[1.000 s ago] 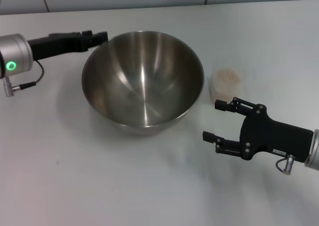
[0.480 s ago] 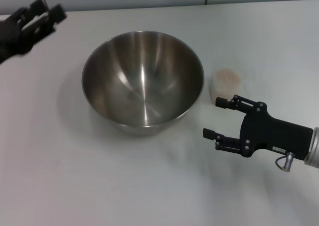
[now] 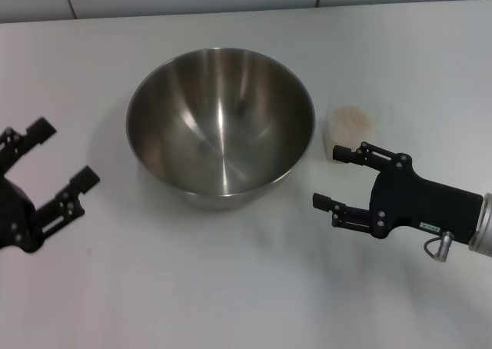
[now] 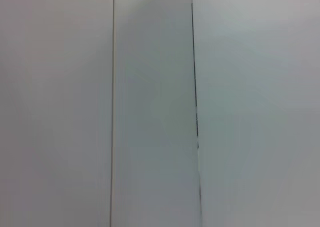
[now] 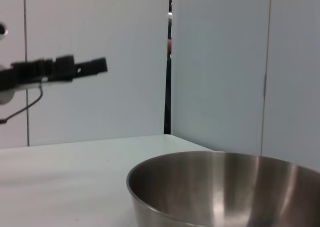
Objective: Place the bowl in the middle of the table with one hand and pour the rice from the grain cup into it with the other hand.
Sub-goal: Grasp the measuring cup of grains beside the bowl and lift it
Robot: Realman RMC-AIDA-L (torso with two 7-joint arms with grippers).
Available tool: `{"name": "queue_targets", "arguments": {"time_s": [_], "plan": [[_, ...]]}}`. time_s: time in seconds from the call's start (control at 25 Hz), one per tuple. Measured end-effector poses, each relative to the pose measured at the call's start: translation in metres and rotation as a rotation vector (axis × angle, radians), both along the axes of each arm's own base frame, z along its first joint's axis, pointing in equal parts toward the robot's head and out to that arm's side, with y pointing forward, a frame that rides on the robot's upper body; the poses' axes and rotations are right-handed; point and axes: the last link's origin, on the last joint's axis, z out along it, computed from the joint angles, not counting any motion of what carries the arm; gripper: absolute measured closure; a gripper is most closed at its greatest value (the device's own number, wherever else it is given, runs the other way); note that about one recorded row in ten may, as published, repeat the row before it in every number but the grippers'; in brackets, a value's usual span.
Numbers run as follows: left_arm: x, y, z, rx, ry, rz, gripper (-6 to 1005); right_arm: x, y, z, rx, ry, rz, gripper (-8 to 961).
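The bowl (image 3: pixel 221 126) stands upright near the middle of the table (image 3: pixel 231 287), its mouth facing up, with nothing visible inside. Just beside it, on the robot's right, stands the grain cup (image 3: pixel 350 130), also upright, with pale rice (image 3: pixel 352 117) inside. The right pincer (image 3: pixel 337 178) is open and empty, its fingers pointing toward the bowl, very close to the cup. The left pincer (image 3: pixel 58 161) is open too, well apart from the bowl. The right wrist view shows the bowl (image 5: pixel 225 187) from the side, and the left pincer (image 5: pixel 97 65) far off; the left wrist view shows only plain wall panels.
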Motion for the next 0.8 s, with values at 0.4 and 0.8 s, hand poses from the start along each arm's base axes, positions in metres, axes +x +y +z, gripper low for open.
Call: {"name": "queue_targets", "arguments": {"time_s": [0.4,0.8], "plan": [[-0.021,-0.016,-0.03,-0.039,0.111,0.085,191,0.0,-0.001,-0.001,-0.002,0.004,-0.002,172],[-0.028,-0.015,-0.043,-0.085,0.137,0.147,191,0.002,-0.004,-0.001,-0.003,0.006,-0.012,173]]}}
